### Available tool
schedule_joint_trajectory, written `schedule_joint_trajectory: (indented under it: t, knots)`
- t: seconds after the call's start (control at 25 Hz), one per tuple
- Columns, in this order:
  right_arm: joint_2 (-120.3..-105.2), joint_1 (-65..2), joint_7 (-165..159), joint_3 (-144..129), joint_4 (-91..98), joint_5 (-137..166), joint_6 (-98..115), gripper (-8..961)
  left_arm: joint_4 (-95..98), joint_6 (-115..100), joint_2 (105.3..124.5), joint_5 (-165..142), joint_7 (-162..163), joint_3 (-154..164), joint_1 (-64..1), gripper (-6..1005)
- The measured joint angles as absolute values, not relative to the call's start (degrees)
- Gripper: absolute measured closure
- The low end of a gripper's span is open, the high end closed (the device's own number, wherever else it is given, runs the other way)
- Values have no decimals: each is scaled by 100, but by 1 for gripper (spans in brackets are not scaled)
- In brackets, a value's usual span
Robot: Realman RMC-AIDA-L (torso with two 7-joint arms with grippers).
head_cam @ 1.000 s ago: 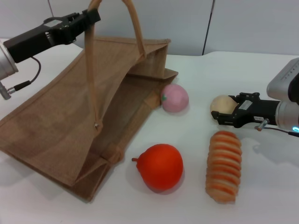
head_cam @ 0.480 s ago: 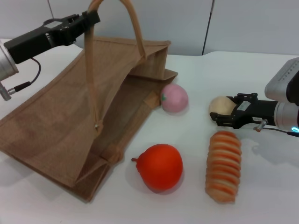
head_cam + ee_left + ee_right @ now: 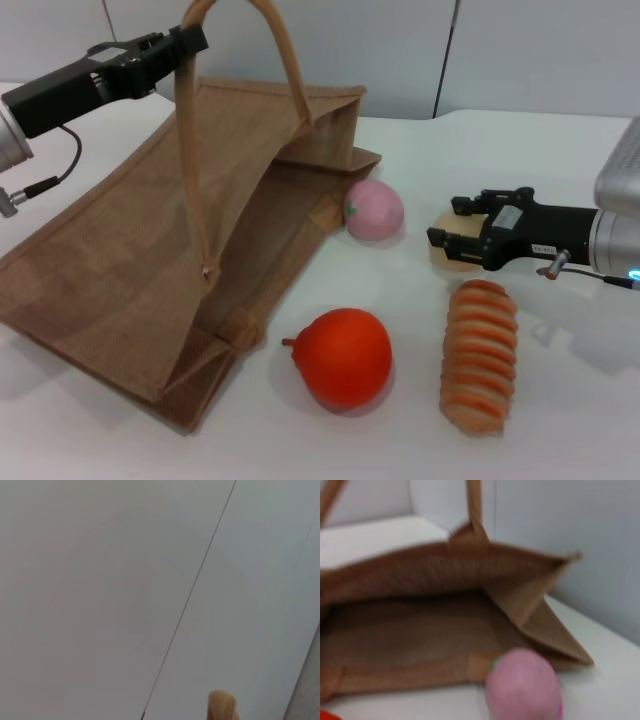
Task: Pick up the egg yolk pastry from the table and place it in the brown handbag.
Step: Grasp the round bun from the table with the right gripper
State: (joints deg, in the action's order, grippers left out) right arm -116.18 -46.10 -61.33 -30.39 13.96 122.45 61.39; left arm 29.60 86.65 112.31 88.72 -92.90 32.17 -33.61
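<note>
The egg yolk pastry [image 3: 456,225], pale beige, is on the table under the open black fingers of my right gripper [image 3: 446,221], right of the pink ball; the fingers hide most of it. The brown handbag [image 3: 130,250] lies on its side at the left, its mouth facing right, and the right wrist view looks into the handbag's opening [image 3: 420,630]. My left gripper [image 3: 185,42] is shut on one tan handle [image 3: 190,130] and holds it up. The left wrist view shows only the handle's tip [image 3: 221,706] against a wall.
A pink ball [image 3: 373,210] [image 3: 522,685] rests against the bag's mouth. An orange-red pear-shaped fruit [image 3: 345,357] lies in front of the bag. A striped bread roll [image 3: 480,355] lies just below the right gripper. The white table [image 3: 560,420] has bare room at the front right.
My right gripper has moved left toward the bag. The left arm has kept holding the handle, hardly moving.
</note>
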Motion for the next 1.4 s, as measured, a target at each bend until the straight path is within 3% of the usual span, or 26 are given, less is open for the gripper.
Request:
schedule_joint_trajectory:
  t: [0.12,0.56,0.64,1.08,1.4]
  knots:
    - [-11618,-4584,-6078,-3037,1428,12146,6207,254,2960,8681,11226,8874,-9290,3217,-3359,854]
    - [-11614,-4553,-6066,-3037,1442,12122,6116,668,2962,8684,11223,8877,-9290,3217,-3357,852]
    - [-11613,-4553,-6065,-3034,1442,12120,6141,893,2962,8682,11223,8877,-9290,3217,-3357,852]
    - [-11608,-4551,-6058,-3023,1451,11982,6199,890,2962,8673,11223,8877,-9290,3217,-3357,849]
    - [-11602,-4551,-6087,-3023,1451,11971,6223,628,2962,8661,11223,8877,-9290,3217,-3357,848]
